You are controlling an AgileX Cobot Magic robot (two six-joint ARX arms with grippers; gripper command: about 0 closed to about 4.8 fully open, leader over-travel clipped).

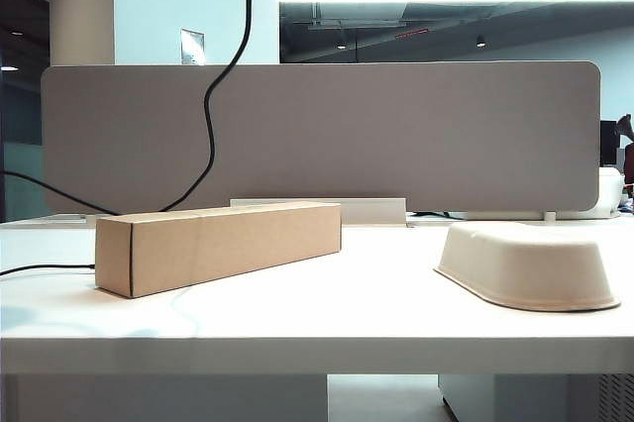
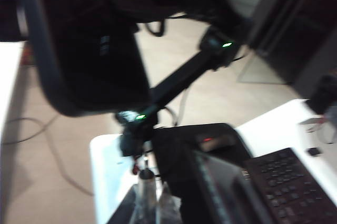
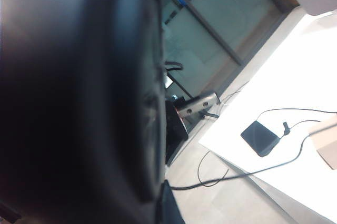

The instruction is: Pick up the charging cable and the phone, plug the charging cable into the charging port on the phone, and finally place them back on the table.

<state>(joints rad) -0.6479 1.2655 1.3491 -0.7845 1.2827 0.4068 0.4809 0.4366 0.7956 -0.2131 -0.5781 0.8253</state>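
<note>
The white surface lay wide in the exterior view, with the grey partition panel standing along its back edge. A long cardboard box lay toward the left edge, turned a little askew, and a beige pulp bowl rested upside down near the right edge, well apart from the box. In the left wrist view a dark slab with a rounded corner, likely the phone, hung close to the camera and off the surface, but it was too blurred to be sure. The charging cable came down from above the picture, in front of the panel, and went behind the box near the back edge. The left hand was up in the air over the floor, clenched, though what it grasped I cannot tell. The right hand was clenched too. A dark blurred mass filled the left half of its wrist view, so little of the hand could be made out.
</note>
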